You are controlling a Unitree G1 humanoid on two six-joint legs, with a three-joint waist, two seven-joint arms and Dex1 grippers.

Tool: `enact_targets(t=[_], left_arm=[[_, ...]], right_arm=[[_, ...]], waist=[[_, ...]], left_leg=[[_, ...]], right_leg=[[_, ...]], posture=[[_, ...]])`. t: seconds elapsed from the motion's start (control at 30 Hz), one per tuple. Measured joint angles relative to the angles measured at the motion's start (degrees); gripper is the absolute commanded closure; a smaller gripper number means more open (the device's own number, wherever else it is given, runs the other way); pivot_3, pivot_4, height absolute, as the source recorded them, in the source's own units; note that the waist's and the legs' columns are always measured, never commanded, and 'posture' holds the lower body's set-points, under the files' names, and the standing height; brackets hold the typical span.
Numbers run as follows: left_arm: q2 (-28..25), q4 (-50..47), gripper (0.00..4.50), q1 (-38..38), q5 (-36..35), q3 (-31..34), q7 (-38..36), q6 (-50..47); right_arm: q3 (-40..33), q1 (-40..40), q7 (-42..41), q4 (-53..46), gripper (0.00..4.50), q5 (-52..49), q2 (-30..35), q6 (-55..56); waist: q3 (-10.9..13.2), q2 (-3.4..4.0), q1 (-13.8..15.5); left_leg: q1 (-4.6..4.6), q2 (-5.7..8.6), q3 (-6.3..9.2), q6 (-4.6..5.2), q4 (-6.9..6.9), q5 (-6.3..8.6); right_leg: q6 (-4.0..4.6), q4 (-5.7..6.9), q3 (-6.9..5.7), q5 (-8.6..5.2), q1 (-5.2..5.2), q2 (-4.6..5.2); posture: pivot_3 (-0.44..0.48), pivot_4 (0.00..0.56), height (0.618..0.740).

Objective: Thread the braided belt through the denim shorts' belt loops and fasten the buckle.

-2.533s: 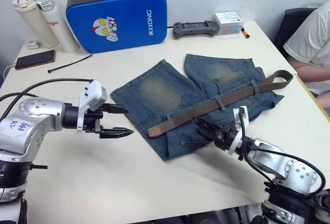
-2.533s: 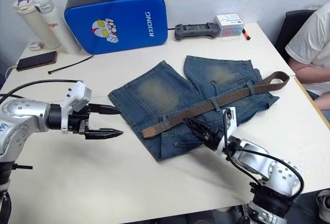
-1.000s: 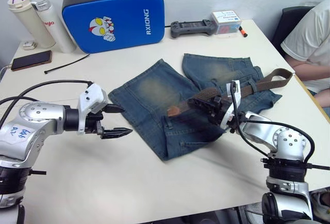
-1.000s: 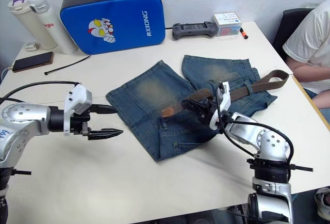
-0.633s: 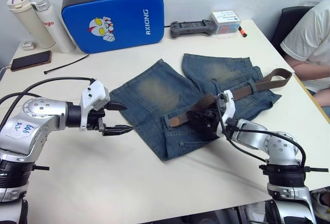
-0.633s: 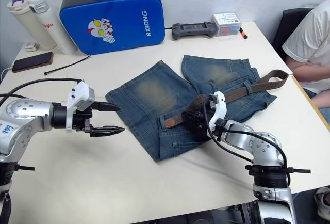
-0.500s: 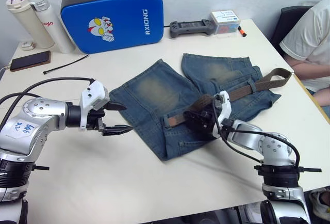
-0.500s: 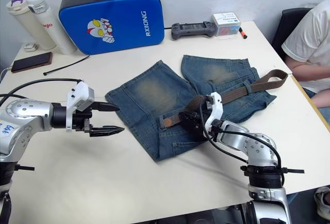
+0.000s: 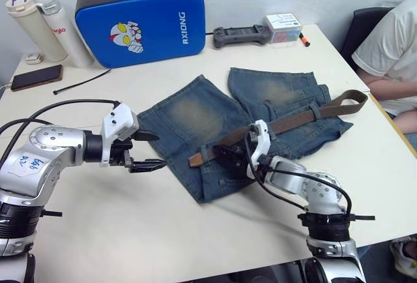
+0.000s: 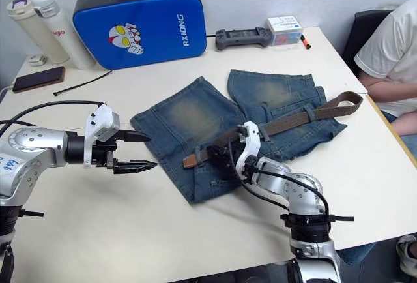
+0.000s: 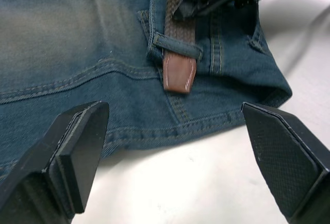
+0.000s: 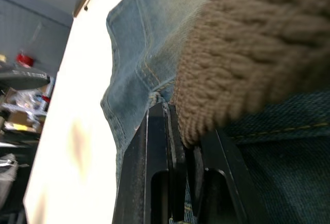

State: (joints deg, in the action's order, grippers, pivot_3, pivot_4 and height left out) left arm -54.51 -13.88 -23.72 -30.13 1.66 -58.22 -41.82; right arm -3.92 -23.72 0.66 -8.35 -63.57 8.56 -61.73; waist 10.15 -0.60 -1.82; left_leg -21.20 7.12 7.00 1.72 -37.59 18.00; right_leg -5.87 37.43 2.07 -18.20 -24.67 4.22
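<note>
Fingers of my right gripper [image 9: 225, 157] pinch the braided belt [image 9: 287, 122] on the denim shorts [image 9: 189, 115], its leather tip [image 11: 179, 74] poking from a belt loop [image 11: 177, 47]. My left gripper [image 9: 151, 150] hovers spread wide, empty, just beside the shorts' hem.

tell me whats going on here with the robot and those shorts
The robot is threading a braided belt through the belt loops of denim shorts lying flat on the table. Its right tool is shut on the belt near the leather tip, which pokes out past a loop. The left tool hangs open beside the shorts, holding nothing.
</note>
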Motion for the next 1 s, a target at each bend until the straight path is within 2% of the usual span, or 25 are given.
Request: enact_targets(t=[0.03, 0.1, 0.13, 0.27, 0.37, 0.43, 0.53, 0.63, 0.73, 0.83, 1.0], left_arm=[[0.38, 0.0, 0.0, -0.05, 0.0, -0.01, 0.01, -0.04], [0.62, 0.0, 0.0, -0.1, 0.0, -0.27, -0.02, -0.03], [0.68, 0.0, 0.0, -0.15, 0.01, -0.49, -0.05, -0.03], [0.95, 0.03, 0.0, -0.51, 0.12, -0.62, -0.06, -0.03], [1.8, 0.04, 0.0, -0.75, 0.12, -0.84, -0.09, -0.23], [1.96, 0.04, 0.0, -0.72, 0.09, -1.51, 0.06, -1.72], [2.46, 0.34, 0.0, -2.87, -1.05, -3.11, 2.82, -11.24], [3.85, 1.04, 0.0, -5.67, -2.12, -4.32, 5.7, -21.0], [8.55, 1.61, 0.0, -8.73, -4.67, -4.52, 8.08, -28.92], [12.72, 4.64, 0.0, -12.02, -5.61, -4.53, 11.47, -35.5], [19.4, 11.03, 0.0, -14.71, -5.28, -3.75, 17.42, -42.59]], right_arm=[[0.01, -0.18, -0.01, 0.01, 4.48, 0.58, -0.27, -0.08], [-0.45, -0.43, 0.08, 0.21, 3.65, 0.76, -1.1, -0.57], [-0.92, -0.52, 0.17, 0.6, 3.41, 0.42, -1.83, -1.08], [-1.63, -0.48, 0.71, 1.29, 1.46, -2.73, -3.88, -3.78], [-2.2, 0.05, 1.01, -1.99, 0.02, -5.72, -1.39, -6.98], [-2.3, 0.49, 1.0, -5.38, 0.02, -6.97, 2.79, -9.55], [-0.5, 0.67, -1.76, -10.96, 0.02, -5.31, 11.32, -11.18], [2.19, 0.57, -9.92, -17.6, 0.02, -1.53, 21.97, -10.17], [6.03, -1.12, -20.0, -22.86, 0.02, 4.62, 31.34, -5.36], [8.3, -1.77, -25.71, -24.32, 0.02, 10.1, 34.35, -0.53], [9.47, -1.06, -29.49, -24.4, 0.02, 15.19, 34.53, 3.6]], waist=[[-0.01, -0.01, 0.0], [-0.01, -0.02, -0.02], [-0.01, -0.02, -0.02], [0.0, -0.01, 0.09], [0.0, -0.01, 0.22], [0.0, -0.01, 0.34], [0.01, -0.02, 0.46], [0.02, -0.02, 0.46], [0.02, -0.04, 0.46], [-0.01, -0.16, 0.37], [0.0, -0.17, 0.65]], left_leg=[[0.0, 0.0, 0.0, 0.0, 0.0, 0.0], [0.0, 0.0, -0.01, -0.01, -0.01, -0.01], [0.0, 0.0, -0.01, -0.02, 0.01, -0.01], [-0.03, 0.0, 0.01, -0.05, 0.1, -0.03], [-0.05, 0.03, 0.0, -0.01, 0.08, -0.02], [-0.07, 0.05, 0.02, 0.0, 0.04, -0.01], [-0.1, 0.07, 0.03, 0.02, -0.04, -0.01], [-0.13, 0.08, 0.04, 0.04, -0.05, 0.0], [-0.13, 0.07, 0.04, 0.04, -0.07, 0.0], [-0.12, 0.04, 0.04, 0.02, -0.1, 0.01], [-0.16, 0.05, 0.04, 0.02, -0.22, 0.01]], right_leg=[[0.0, 0.0, 0.0, 0.0, 0.0, 0.0], [0.0, 0.0, 0.01, 0.0, -0.01, -0.01], [0.0, 0.01, 0.01, 0.0, -0.03, -0.01], [0.0, 0.02, -0.01, 0.0, -0.09, 0.0], [0.0, -0.01, -0.02, 0.0, -0.06, 0.04], [0.0, -0.04, -0.04, 0.0, -0.03, 0.08], [0.0, -0.02, -0.05, 0.0, -0.02, 0.09], [0.0, -0.04, -0.05, 0.0, -0.04, 0.08], [-0.01, -0.11, -0.08, 0.0, -0.03, 0.08], [0.0, -0.12, -0.08, 0.0, -0.03, 0.04], [-0.01, -0.02, -0.07, 0.0, -0.02, 0.05]], posture=[[0.0, 0.15, 0.74], [0.0, 0.15, 0.74], [0.0, 0.15, 0.74], [0.0, 0.15, 0.74], [0.0, 0.15, 0.74], [0.0, 0.15, 0.74], [0.0, 0.15, 0.74], [0.0, 0.15, 0.74], [0.0, 0.15, 0.74], [0.0, 0.15, 0.74], [0.0, 0.15, 0.74]])
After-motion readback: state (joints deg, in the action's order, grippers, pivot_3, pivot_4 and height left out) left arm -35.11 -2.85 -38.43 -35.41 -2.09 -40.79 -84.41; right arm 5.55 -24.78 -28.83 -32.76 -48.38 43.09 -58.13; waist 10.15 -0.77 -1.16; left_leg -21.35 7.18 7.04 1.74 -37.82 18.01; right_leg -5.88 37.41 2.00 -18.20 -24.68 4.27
